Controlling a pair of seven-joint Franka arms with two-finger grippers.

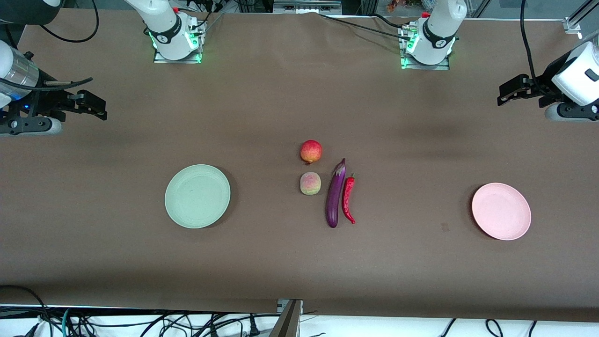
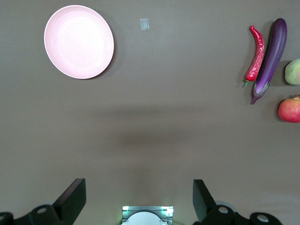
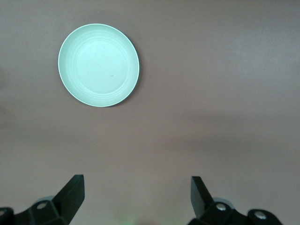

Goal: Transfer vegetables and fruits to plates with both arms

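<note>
The right gripper (image 1: 96, 106) hangs in the air over bare brown table (image 1: 262, 103) at the right arm's end, its fingers (image 3: 70, 193) spread wide with nothing between them. The mint green plate (image 1: 197, 196) lies empty on the table, toward that same end.

At mid-table the four items cluster together. The red-orange fruit (image 1: 311, 151) sits farthest from the front camera, and the pink and yellow-green peach (image 1: 310, 183) sits just nearer, apart from it. Beside the peach, toward the left arm's end, lies the purple eggplant (image 1: 335, 195) (stem cap pointing toward the robots' bases), with the red chili pepper (image 1: 348, 199) alongside it, touching or nearly so.

The pale pink plate (image 1: 501, 211) lies empty toward the left arm's end. The left gripper (image 1: 507, 92) hangs over bare table there, fingers (image 2: 71, 197) likewise spread and empty.
</note>
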